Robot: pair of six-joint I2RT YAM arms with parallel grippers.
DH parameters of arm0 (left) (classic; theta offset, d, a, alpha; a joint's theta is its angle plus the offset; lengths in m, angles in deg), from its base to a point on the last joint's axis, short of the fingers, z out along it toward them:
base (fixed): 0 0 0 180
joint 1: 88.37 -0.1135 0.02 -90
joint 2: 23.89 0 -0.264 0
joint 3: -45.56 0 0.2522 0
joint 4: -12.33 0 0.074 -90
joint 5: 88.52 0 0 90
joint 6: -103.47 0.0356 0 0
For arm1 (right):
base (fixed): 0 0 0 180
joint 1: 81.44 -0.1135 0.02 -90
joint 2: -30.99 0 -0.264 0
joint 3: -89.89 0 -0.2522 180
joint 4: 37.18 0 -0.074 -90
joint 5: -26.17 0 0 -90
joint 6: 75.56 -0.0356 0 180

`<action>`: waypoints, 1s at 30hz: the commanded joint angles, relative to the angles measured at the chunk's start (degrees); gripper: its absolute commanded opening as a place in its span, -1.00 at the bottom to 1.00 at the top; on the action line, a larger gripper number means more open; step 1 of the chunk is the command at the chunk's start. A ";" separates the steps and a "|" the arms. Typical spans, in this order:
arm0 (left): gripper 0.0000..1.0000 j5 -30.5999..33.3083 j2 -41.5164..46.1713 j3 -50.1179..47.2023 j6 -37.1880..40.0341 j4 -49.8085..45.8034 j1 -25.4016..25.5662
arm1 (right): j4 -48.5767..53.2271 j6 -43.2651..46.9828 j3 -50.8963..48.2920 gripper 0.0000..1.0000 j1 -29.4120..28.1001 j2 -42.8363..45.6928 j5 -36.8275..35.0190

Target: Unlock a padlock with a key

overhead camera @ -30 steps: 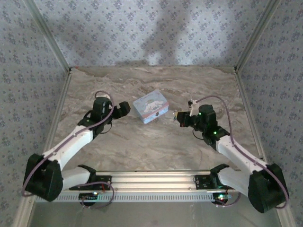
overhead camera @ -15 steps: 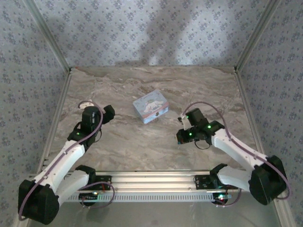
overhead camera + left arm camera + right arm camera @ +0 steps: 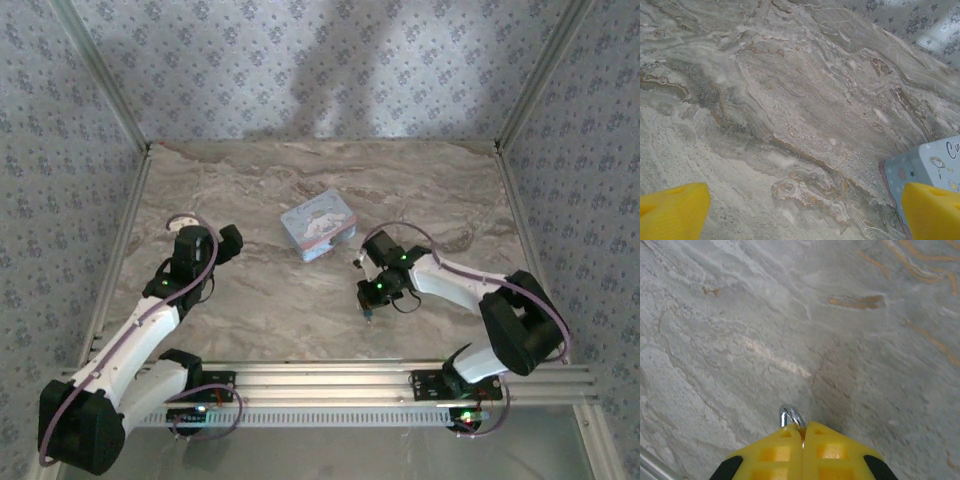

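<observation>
Pulled back from the tin's right side a second ago, my right gripper (image 3: 371,306) now hangs closer to the table's (image 3: 260,300) near edge, about midway along it. The padlock (image 3: 368,317) has come with it, a tiny bluish-grey speck at the gripper's tip, low over the marble. In the right wrist view the gripper (image 3: 802,429) is closed tight, its yellow fingers (image 3: 775,452) pressed together. A small silver loop, the padlock's (image 3: 791,416) shackle as far as I can tell, pokes out at their tips. The body is hidden between them, and I cannot tell whether it touches the table.

The tin (image 3: 318,224) sits behind, near the table's middle, apart from my right gripper. My left gripper (image 3: 228,240) has also drawn away from the tin, toward the left edge. Its fingers are spread wide over the marble (image 3: 802,210), and a corner of the tin (image 3: 925,165) shows just beside its right finger.
</observation>
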 commanded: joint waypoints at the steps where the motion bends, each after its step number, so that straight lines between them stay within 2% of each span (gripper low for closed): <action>1: 0.96 -0.46 0.64 1.16 1.50 -0.82 -0.42 | -1.66 0.59 1.37 -0.82 -0.38 -1.81 1.96; 3: 0.96 -0.63 0.47 1.48 1.68 -0.84 -0.42 | -1.77 0.74 1.59 -0.76 -0.42 -1.52 1.54; 8: 0.96 -1.19 -0.41 2.92 2.67 -0.81 -0.51 | -1.94 1.55 2.08 -0.34 0.17 3.14 -0.87; 12: 0.96 -0.86 -1.37 5.03 5.36 -1.10 -1.04 | -1.42 3.13 2.57 -0.22 2.77 7.97 -3.41; 16: 0.96 1.11 -1.65 7.16 8.59 -0.91 -2.03 | -1.83 4.84 2.68 -0.13 7.46 14.42 -7.78; 22: 0.96 5.64 -1.05 5.87 16.63 5.71 -3.26 | -10.72 6.82 -1.59 0.22 17.97 24.84 -12.02; 26: 0.96 7.42 -1.12 2.67 20.04 13.16 -4.90 | -18.47 7.45 -5.57 0.53 24.86 28.80 -14.41; 30: 0.96 8.33 -3.16 0.78 22.33 18.25 -7.20 | -25.96 8.74 -9.90 0.96 30.75 28.71 -16.88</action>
